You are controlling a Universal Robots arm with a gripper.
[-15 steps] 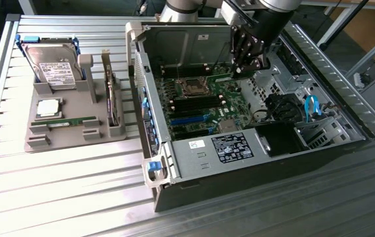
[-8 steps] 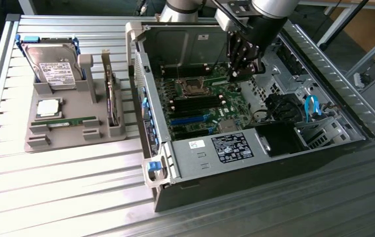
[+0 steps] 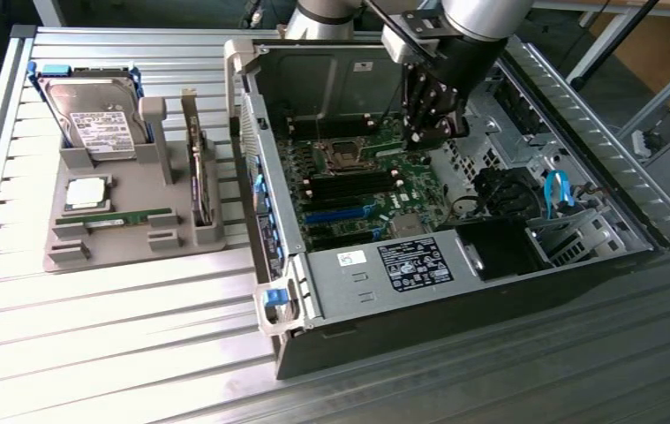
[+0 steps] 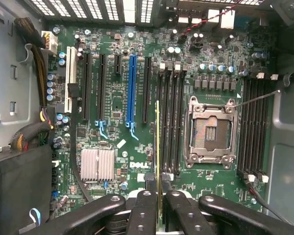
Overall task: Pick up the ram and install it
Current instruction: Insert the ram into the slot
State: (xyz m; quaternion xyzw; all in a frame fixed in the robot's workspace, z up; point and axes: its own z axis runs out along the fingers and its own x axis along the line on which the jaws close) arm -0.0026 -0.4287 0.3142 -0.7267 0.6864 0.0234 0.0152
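My gripper (image 4: 158,195) is shut on the ram (image 4: 158,142), a thin green stick that I see edge-on, running out from between the black fingers (image 4: 143,205). The stick hangs above the motherboard (image 4: 112,98), lined up alongside the black memory slots (image 4: 172,117) next to the open processor socket (image 4: 210,129). Whether it touches a slot I cannot tell. In the exterior view the gripper (image 3: 432,124) reaches down into the open computer case (image 3: 311,291), over the motherboard (image 3: 358,190).
A grey tray (image 3: 134,252) on the exterior view's left holds a silver hard drive (image 3: 94,119), a square processor chip (image 3: 87,193), a flat green stick (image 3: 123,217) and an upright board (image 3: 199,181). Case walls, cables (image 4: 32,132) and a heatsink (image 4: 98,164) surround the board.
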